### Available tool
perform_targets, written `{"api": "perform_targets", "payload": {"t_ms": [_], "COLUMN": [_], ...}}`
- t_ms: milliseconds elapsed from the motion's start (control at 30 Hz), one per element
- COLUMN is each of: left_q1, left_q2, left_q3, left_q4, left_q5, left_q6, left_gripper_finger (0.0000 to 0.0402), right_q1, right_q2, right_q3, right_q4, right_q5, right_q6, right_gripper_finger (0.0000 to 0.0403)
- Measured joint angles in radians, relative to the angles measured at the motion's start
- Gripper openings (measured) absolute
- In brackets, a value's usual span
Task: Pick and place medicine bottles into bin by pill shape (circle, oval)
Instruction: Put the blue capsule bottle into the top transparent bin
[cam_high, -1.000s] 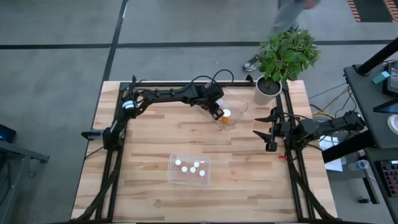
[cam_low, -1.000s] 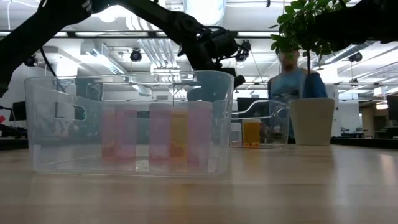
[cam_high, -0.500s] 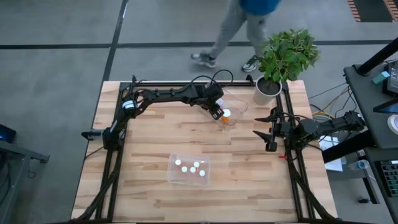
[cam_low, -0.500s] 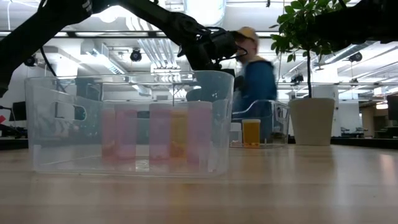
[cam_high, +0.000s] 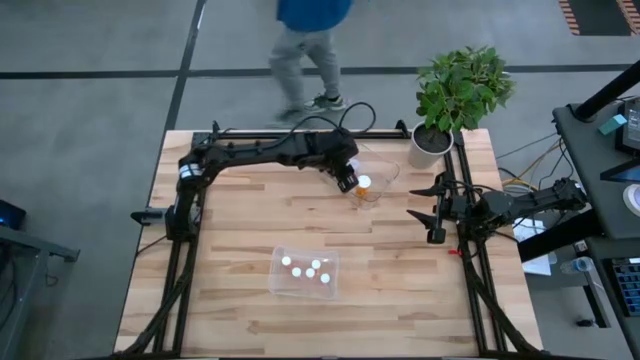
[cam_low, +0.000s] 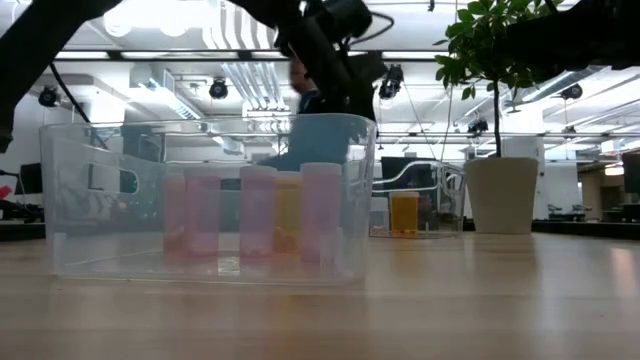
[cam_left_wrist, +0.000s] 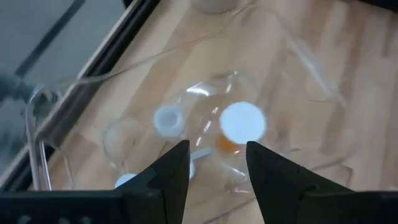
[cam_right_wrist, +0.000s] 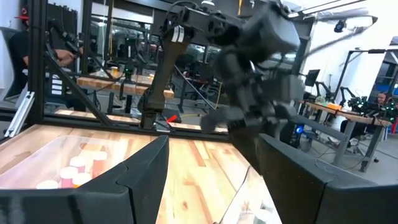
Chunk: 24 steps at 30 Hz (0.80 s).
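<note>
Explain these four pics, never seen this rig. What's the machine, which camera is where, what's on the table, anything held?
Two dark robot arms work at a wooden table. One camera looks straight down, one sits at table height, and one rides on each wrist.

On the table: a clear bin of white-capped medicine bottles, a second clear bin holding an orange bottle, and a potted plant at a far corner. A person walks past behind the table.

The left tool hangs open just above the orange bottle, holding nothing. The right tool waits open at the table's right edge, also holding nothing.
</note>
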Motion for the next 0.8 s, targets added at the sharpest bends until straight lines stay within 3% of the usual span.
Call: {"api": "perform_targets", "payload": {"t_ms": [267,633,800], "left_q1": [-0.028,0.056,0.057], "left_q2": [0.01,0.14,0.147], "left_q3": [-0.004,-0.005,-0.004], "left_q4": [0.011,0.006,0.01], "left_q5": [-0.026,-0.034,-0.034], "left_q6": [0.041,-0.044,-0.043], "left_gripper_finger": [0.012,0.0007,0.0005], "right_q1": [0.0,0.0,0.0], "right_q2": [0.0,0.0,0.0], "right_q3": [0.0,0.0,0.0], "right_q4": [0.0,-0.002,-0.006], "right_q5": [0.0,0.001,0.009], "right_q6": [0.006,-0.001,-0.009], "right_gripper_finger": [0.0233,0.0233,0.0233]}}
